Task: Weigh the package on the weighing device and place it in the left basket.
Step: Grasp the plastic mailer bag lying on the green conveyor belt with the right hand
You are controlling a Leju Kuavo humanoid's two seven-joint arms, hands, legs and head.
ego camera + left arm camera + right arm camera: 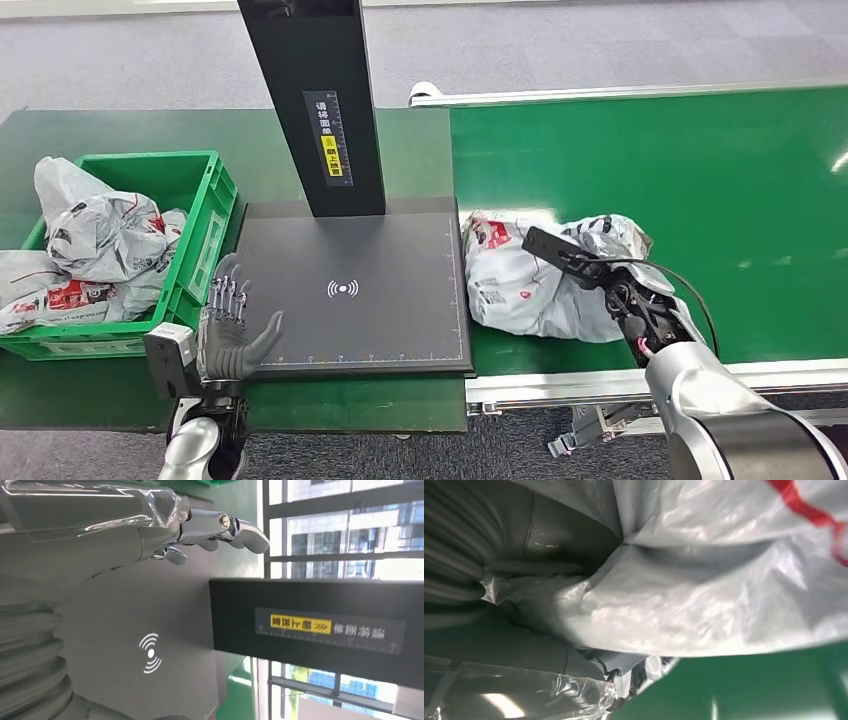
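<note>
A grey plastic package (520, 280) with red print lies on the green conveyor belt (700, 170), just right of the black weighing plate (350, 320). My right hand (625, 295) is on the package's right side. In the right wrist view the package (724, 580) is bunched against my right hand (499, 580), which grips a fold of it. My left hand (230, 325) hovers open, fingers up, at the plate's front-left corner; its fingers (240, 527) stretch over the plate (125, 630). Nothing lies on the plate.
The green basket (205, 235) stands left of the plate and holds several grey bags (100, 240); one hangs over its left rim. A black post (315, 100) rises from the plate's back edge. The belt's front rail (560, 382) runs below the package.
</note>
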